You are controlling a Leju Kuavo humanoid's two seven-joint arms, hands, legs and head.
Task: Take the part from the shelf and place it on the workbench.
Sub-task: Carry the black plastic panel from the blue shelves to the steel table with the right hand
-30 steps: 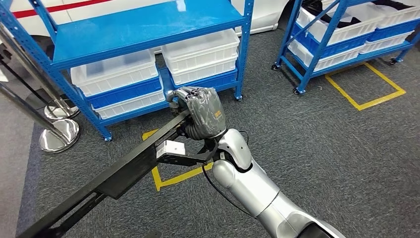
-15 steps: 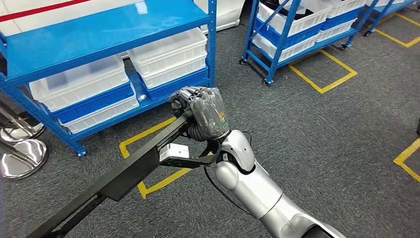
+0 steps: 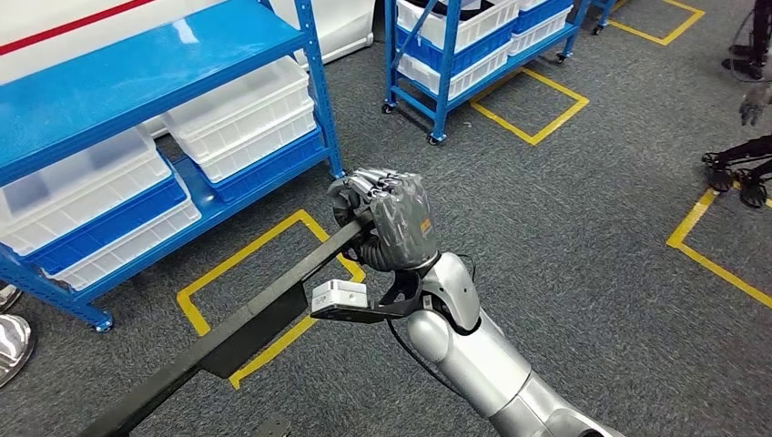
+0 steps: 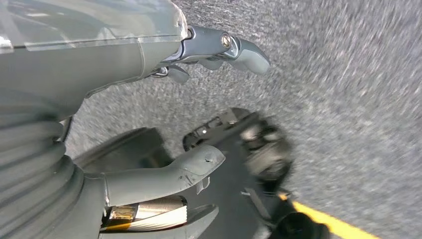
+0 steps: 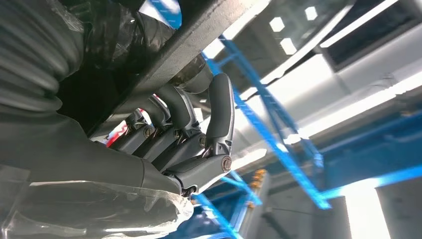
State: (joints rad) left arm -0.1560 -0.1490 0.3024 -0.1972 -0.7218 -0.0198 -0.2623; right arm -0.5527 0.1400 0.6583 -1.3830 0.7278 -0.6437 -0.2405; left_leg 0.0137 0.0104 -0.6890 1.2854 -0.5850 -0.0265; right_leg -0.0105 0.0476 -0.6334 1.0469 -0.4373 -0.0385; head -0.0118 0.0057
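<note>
**Long black part carried clear of the shelves, gripped at its far end**

A long black part is seen running from the near-left corner of the head view up toward the centre, its long axis slanting away to the far right. To the far left, a blue shelf with white bins is seen standing on grey carpet marked with yellow floor tape. The part is held above the carpet, apart from the shelf. No workbench is found among the pictures.

The far end of the part is gripped by the right hand, whose fingers are seen in the right wrist view curled tightly around the bar. Nearly all of the part's length therefore lies to the near left of that hand. The left hand is shown in its own wrist view above blurred carpet, with thumb and fingers apart; whether the near end of the part is supported by it cannot be told.

The coming move is judged to turn on this slant: the bar's long near-left end must be swung clear of the shelf posts, and the right hand is the one seen to bear it.
</note>
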